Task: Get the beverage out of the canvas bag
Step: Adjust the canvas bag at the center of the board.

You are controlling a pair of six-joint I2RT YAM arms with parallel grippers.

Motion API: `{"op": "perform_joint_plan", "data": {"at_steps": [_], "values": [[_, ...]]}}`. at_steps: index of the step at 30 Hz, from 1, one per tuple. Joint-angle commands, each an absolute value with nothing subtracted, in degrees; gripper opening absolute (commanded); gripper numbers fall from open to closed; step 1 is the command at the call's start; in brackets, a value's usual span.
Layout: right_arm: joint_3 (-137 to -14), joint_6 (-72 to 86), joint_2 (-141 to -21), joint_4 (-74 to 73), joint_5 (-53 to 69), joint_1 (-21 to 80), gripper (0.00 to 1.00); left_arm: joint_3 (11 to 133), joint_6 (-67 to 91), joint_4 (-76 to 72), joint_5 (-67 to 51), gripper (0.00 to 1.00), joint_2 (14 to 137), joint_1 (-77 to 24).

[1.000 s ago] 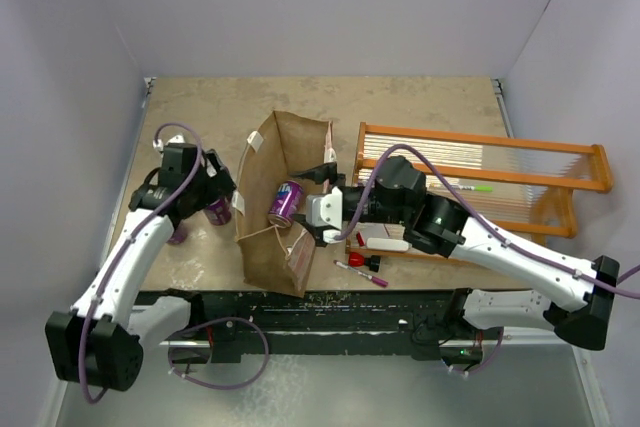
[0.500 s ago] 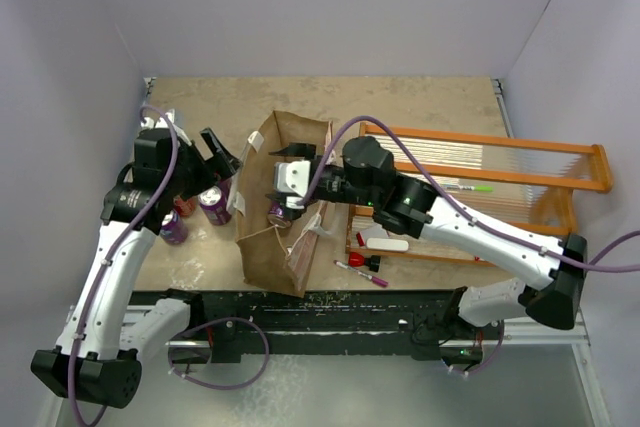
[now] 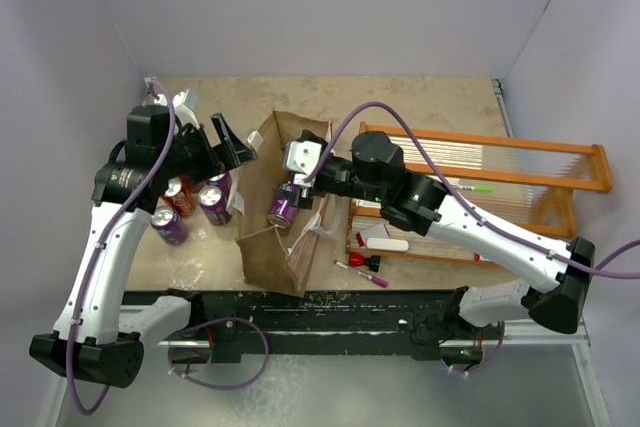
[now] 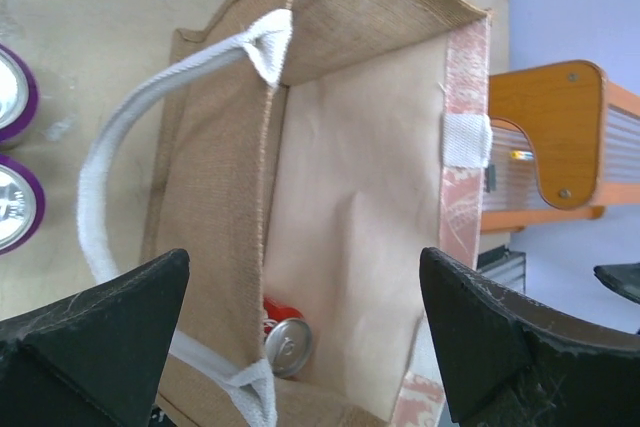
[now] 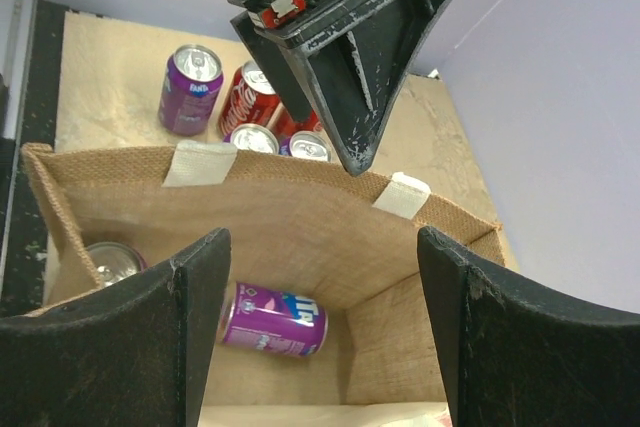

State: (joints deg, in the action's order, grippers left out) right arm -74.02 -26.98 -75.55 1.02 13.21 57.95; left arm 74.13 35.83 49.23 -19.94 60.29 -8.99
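Note:
The tan canvas bag (image 3: 262, 247) stands open mid-table with white loop handles (image 4: 110, 177). A purple can (image 3: 283, 206) lies on its floor, also in the right wrist view (image 5: 272, 319). A red can (image 4: 285, 340) lies at one end of the bag and shows as a silver top in the right wrist view (image 5: 110, 262). My left gripper (image 3: 234, 143) is open and empty above the bag's left rim (image 4: 305, 267). My right gripper (image 3: 296, 175) is open and empty, above the bag's mouth and over the purple can (image 5: 322, 247).
Several purple and red cans (image 3: 213, 203) stand on the table left of the bag, also in the right wrist view (image 5: 190, 87). An orange wooden rack (image 3: 480, 137) lies right of the bag. Markers (image 3: 362, 272) and a white item (image 3: 385, 244) lie by the rack's front.
My left gripper has risen and swung over the bag's left rim. My right gripper has moved slightly, staying above the bag's mouth.

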Motion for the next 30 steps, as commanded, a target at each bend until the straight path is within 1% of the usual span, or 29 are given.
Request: {"op": "perform_joint_plan", "data": {"at_steps": [1, 5, 10, 14, 17, 18, 21, 24, 26, 30], "values": [[-73.77, -20.33, -72.61, 1.39, 14.32, 57.74, 0.77, 77.44, 35.43, 50.43, -26.73, 0.99, 60.11, -8.61], [-75.33, -15.35, -73.54, -1.05, 11.57, 57.73, 0.77, 79.67, 33.76, 55.35, -30.01, 0.99, 62.60, -8.67], [-73.45, -6.93, -72.40, 0.99, 8.31, 57.73, 0.77, 84.76, 32.07, 58.39, -29.51, 0.99, 63.08, -8.77], [-74.00, -4.81, -72.35, 0.29, 9.13, 57.71, 0.76, 92.68, 29.26, 64.97, -24.82, 0.99, 68.44, -11.56], [-74.64, -3.36, -71.97, -1.76, 6.48, 57.75, 0.77, 95.23, 32.76, 68.04, -13.70, 1.00, 69.80, -20.45], [-74.78, -3.19, -71.67, -2.55, 5.56, 57.76, 0.77, 95.29, 34.31, 68.75, -11.22, 1.00, 69.66, -23.20], [-73.75, -3.04, -70.32, -3.67, 4.20, 57.83, 0.76, 94.47, 36.56, 70.56, -8.19, 0.99, 67.43, -24.52], [-71.37, -2.48, -68.52, -3.23, 4.60, 57.80, 0.75, 90.55, 39.16, 69.84, -12.24, 0.97, 63.85, -24.90], [-70.38, -3.06, -68.28, -3.23, 7.10, 57.76, 0.74, 87.11, 40.89, 69.72, -15.54, 0.97, 61.18, -25.11], [-70.52, -7.07, -69.00, -5.47, 13.97, 58.11, 0.72, 83.28, 40.81, 72.72, -15.49, 0.99, 55.45, -25.14]]}}
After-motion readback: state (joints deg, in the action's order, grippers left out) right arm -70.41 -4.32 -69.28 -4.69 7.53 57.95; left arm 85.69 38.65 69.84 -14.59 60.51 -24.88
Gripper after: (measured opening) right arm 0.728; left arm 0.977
